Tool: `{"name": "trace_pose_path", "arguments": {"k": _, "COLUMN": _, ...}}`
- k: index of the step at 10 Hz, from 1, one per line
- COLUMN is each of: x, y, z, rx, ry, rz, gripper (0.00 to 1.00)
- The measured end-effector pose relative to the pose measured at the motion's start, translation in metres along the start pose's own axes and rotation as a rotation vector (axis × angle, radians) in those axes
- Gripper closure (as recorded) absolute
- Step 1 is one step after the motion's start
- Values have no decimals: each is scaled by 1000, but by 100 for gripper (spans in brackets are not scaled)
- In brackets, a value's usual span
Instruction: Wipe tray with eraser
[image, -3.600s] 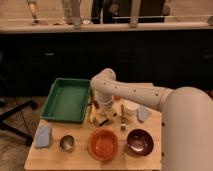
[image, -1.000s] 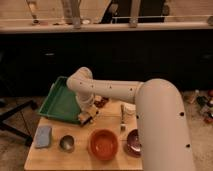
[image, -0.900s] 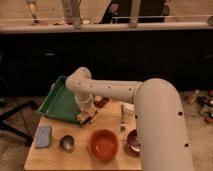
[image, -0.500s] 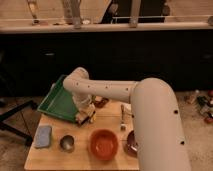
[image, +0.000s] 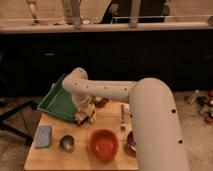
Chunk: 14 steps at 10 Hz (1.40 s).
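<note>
The green tray (image: 56, 101) sits at the back left of the wooden table, skewed so one corner points toward me. A blue-grey rectangular eraser (image: 43, 136) lies flat on the table's front left, apart from the tray. My gripper (image: 85, 115) is at the tray's front right edge, down low over the table, with something yellowish at its tip. The white arm (image: 107, 91) reaches in from the right and bends down over the tray's right side. The gripper is well to the right of the eraser and does not touch it.
A small metal cup (image: 67, 143) stands in front of the tray. An orange bowl (image: 104, 144) and a dark bowl (image: 130, 146) sit at the table's front. A small pale item (image: 123, 116) lies mid-table. A dark counter (image: 125, 55) stands behind.
The arm has swung left from the middle of the table to the tray's right edge. The tray now sits skewed compared with its earlier square position. The eraser has not moved.
</note>
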Motion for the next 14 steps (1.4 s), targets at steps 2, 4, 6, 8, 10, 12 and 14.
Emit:
{"name": "trace_pose_path", "arguments": {"k": 2, "x": 0, "y": 5, "z": -17, "rx": 3, "ry": 34, "rz": 22, "gripper": 97}}
{"name": "trace_pose_path", "arguments": {"k": 4, "x": 2, "y": 9, "z": -30, "rx": 6, "ry": 66, "rz": 28, "gripper": 97}}
{"name": "trace_pose_path", "arguments": {"k": 6, "x": 3, "y": 6, "z": -43, "rx": 31, "ry": 94, "rz": 26, "gripper": 97}}
{"name": "trace_pose_path", "arguments": {"k": 8, "x": 6, "y": -3, "z": -51, "rx": 67, "ry": 105, "rz": 22, "gripper": 97}}
{"name": "trace_pose_path", "arguments": {"k": 10, "x": 5, "y": -15, "z": -56, "rx": 104, "ry": 104, "rz": 11, "gripper": 97}}
{"name": "trace_pose_path", "arguments": {"k": 12, "x": 7, "y": -26, "z": -63, "rx": 145, "ry": 104, "rz": 6, "gripper": 97}}
{"name": "trace_pose_path", "arguments": {"k": 14, "x": 7, "y": -37, "z": -70, "rx": 178, "ry": 106, "rz": 3, "gripper": 97}}
